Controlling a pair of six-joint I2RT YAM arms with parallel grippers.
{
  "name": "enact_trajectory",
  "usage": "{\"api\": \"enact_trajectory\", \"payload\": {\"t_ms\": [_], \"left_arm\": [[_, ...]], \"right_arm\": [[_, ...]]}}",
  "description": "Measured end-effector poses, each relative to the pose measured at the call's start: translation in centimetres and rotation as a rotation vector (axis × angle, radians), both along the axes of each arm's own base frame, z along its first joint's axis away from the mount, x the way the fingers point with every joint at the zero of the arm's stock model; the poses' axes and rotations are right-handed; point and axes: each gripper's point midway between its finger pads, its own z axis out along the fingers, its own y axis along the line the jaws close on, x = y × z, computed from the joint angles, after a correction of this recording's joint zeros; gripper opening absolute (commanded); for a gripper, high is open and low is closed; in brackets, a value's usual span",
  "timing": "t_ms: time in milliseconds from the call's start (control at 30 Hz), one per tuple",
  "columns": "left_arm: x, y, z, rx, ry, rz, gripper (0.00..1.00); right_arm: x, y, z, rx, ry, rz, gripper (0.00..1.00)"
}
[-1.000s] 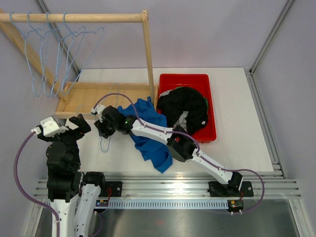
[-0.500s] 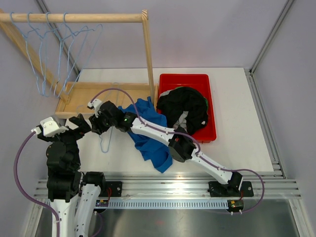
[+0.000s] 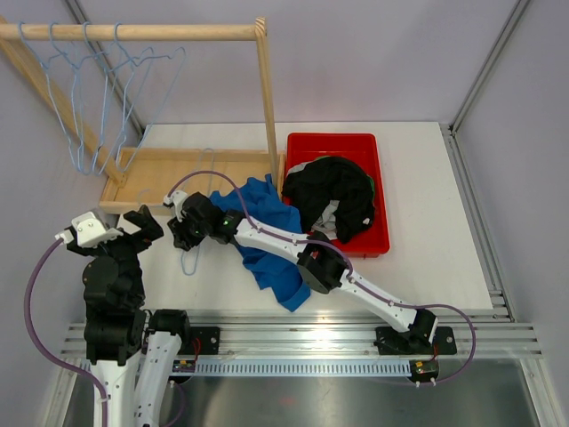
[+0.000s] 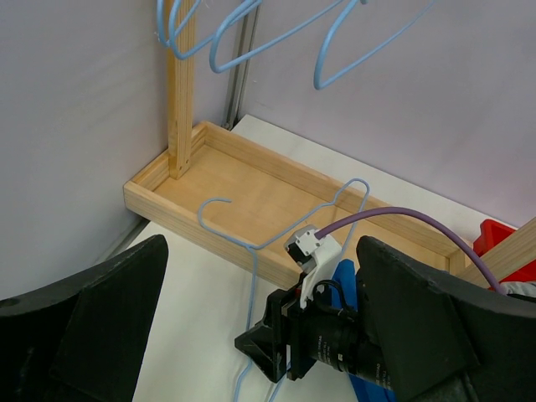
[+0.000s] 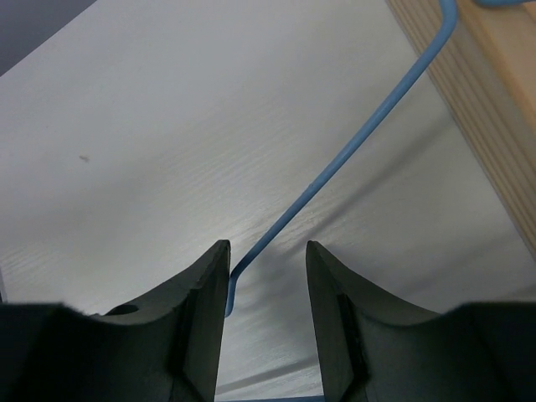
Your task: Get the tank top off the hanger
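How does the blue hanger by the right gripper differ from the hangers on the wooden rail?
The hanger by the right gripper leans over the wooden tray's edge onto the table; the rail hangers hang free from the rail. Its wire runs between that gripper's open jaws; the rail hangers are untouched. All are bare, thin, light-blue wire.

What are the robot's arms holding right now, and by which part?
Nothing is gripped. The right gripper has its jaws apart around the hanger wire, not clamping it. The left gripper is open, empty.
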Motion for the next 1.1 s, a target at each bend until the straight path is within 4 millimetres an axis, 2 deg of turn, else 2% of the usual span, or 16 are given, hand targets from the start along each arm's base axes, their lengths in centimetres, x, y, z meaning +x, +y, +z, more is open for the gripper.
{"api": "enact_trajectory", "payload": {"t_ms": [133,167,267,333,400,600,767,900,1100], "left_arm": [[0.0,0.0,0.0,0.000,-0.002,0.000,0.99],[0.0,0.0,0.0,0.000,-0.002,0.000,0.99],[0.0,0.0,0.0,0.000,-0.001,0.000,0.99],[0.0,0.0,0.0,0.000,-0.002,0.000,0.99],[0.0,0.0,0.0,0.000,-0.001,0.000,0.99],[-0.1,0.0,0.1,-0.001,-0.004,0.002,0.99],[-0.9,0.2,0.3,-0.002,-0.038,0.008,0.99],[-1.2,0.2,0.7,-0.004,-0.057,0.012,0.99],[-1.8,0.6,1.1,-0.008,-0.090,0.030,0.99]], "right_arm": [[0.0,0.0,-0.2,0.002,0.009,-0.001,0.39],[0.0,0.1,-0.1,0.006,0.012,0.001,0.33],[-0.3,0.2,-0.3,0.016,0.027,0.012,0.22],[-0.3,0.4,-0.4,0.022,0.034,0.012,0.07],[-0.4,0.4,-0.5,0.027,0.047,0.012,0.00],[-0.6,0.0,-1.6,0.011,0.056,0.022,0.00],[-0.7,-1.5,-0.4,-0.031,0.050,0.002,0.00],[-0.8,-3.1,1.8,-0.056,0.043,-0.027,0.00],[-1.0,-5.4,7.0,-0.048,0.020,-0.076,0.00]]}}
